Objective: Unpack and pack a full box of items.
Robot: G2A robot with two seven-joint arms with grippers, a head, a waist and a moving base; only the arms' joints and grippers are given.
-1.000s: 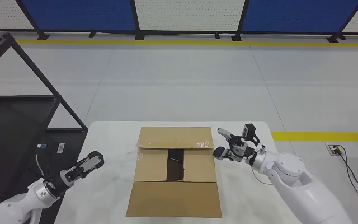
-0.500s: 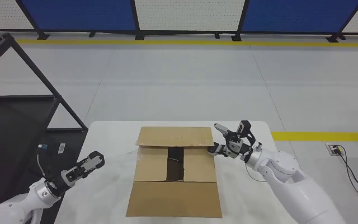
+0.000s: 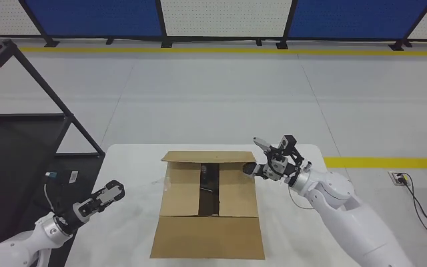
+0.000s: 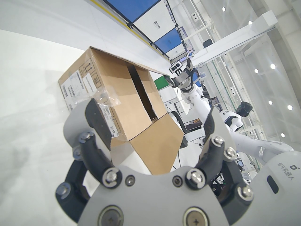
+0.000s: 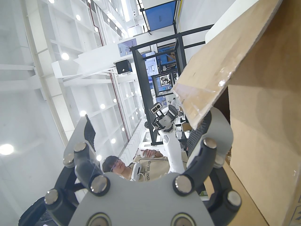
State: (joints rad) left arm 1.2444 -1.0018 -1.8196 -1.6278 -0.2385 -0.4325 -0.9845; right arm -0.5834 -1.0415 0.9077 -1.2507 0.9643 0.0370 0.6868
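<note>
Cardboard box (image 3: pixel 210 200) sits mid-counter (image 3: pixel 133 167); right claw (image 3: pixel 253 156), spread wide, props a finger (image 5: pixel 200 130) under a corner of its far flap (image 3: pixel 208 157), seemingly to lever it open. Left claw (image 3: pixel 115 189) hangs released by the counter's left edge.

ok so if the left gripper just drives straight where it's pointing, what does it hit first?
Most likely the cardboard box: the left gripper, open, faces its labelled side wall across bare table. From above, the line runs near the box's far corner, so a near miss is possible.
</note>
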